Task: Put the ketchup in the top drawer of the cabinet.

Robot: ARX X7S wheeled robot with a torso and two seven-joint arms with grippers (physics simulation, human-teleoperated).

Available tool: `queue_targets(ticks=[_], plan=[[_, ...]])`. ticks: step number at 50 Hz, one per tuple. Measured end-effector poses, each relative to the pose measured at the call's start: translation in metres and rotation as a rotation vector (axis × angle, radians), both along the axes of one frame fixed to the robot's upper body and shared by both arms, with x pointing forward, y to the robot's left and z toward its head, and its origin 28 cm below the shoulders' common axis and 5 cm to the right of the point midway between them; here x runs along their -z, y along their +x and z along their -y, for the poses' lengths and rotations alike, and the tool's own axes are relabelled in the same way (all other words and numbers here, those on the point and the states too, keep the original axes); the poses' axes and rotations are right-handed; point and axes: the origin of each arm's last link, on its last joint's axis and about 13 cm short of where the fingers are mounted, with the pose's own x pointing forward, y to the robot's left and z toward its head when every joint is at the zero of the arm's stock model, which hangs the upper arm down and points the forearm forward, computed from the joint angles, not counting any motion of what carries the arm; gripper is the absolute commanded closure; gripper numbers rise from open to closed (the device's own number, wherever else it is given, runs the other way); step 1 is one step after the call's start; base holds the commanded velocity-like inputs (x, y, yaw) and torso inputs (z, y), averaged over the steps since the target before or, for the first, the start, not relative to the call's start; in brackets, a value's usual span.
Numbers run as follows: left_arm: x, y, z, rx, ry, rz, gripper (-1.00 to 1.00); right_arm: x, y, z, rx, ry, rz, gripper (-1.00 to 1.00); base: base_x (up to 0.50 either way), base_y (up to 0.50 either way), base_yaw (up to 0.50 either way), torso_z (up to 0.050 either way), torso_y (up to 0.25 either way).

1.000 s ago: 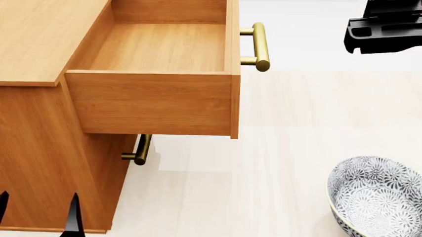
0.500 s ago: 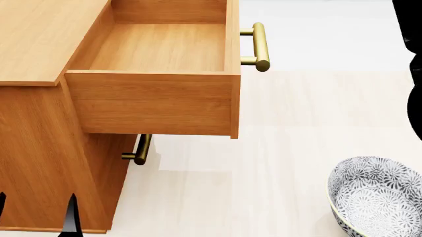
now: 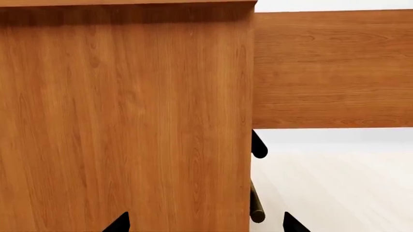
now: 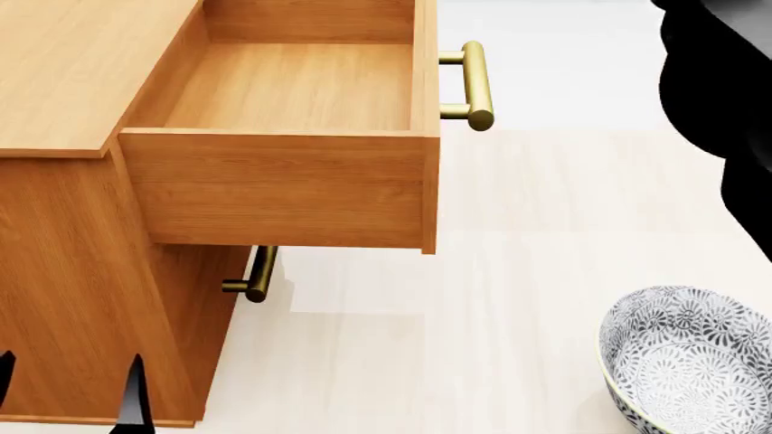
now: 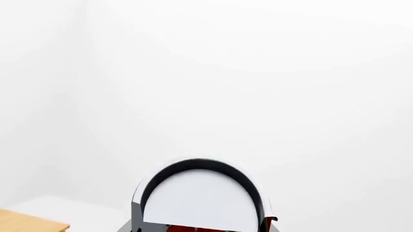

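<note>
The R arm (image 4: 721, 81) is swinging in. A sec ago it was showing only as a small dark shape in the upper corner of the head view, half a sec ago as a sliver at the edge, and it is now filling that corner as a big black mass. So the carry toward the cabinet (image 4: 72, 54) is looking underway. The right jaws are not showing in the head view. In the R wrist view the ketchup (image 5: 200, 200) is sitting right between them, silver-grey top facing the cam w/ a strip of red label below. Going by that, they are pinching the can, though the contact itself is mostly cut off by the frame edge. Only blank white is showing beyond the can, plus a corner of wood low to one side, so the can is prob. not over the top drawer (image 4: 289, 90) yet. The drawer is standing pulled out and empty w/ its brass handle (image 4: 476, 86) pointing toward the incoming arm, and nothing about it is changing across the sec. The left jaws are hanging spread w/ nothing between them, close against the cabinet's side wall. The lower handle (image 4: 256, 276) is lying just past them, and they are showing no shift. The patterned bowl (image 4: 693, 362) is sitting on the desk (image 4: 519, 271), well apart from either pair of jaws and off the likely path. What seems left is bringing the can above the open box, lowering it in and letting go.
</note>
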Motion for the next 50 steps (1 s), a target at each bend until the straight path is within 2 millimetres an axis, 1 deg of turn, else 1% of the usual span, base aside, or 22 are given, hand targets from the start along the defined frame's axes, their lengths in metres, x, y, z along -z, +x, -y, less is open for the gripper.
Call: queue_targets(ticks=[11, 35, 43, 50], plan=[[0.001, 0.001, 0.001, 0.001, -0.002, -0.004, -1.0, -0.01, 0.018, -0.01, -0.026, -0.02, -0.032, 1.0, 0.0, 0.0, 0.0, 0.0, 0.001], [0.003, 0.003, 0.001, 0.002, -0.005, -0.009, -1.0, -0.033, 0.064, -0.037, -0.11, -0.053, -0.136, 1.0, 0.0, 0.0, 0.0, 0.0, 0.0], [0.003, 0.004, 0.001, 0.002, -0.005, -0.01, -1.0, -0.033, 0.081, -0.048, -0.145, -0.06, -0.181, 1.0, 0.0, 0.0, 0.0, 0.0, 0.0], [0.003, 0.004, 0.001, 0.002, -0.005, -0.012, -1.0, -0.028, 0.091, -0.055, -0.16, -0.081, -0.223, 1.0, 0.0, 0.0, 0.0, 0.0, 0.0]])
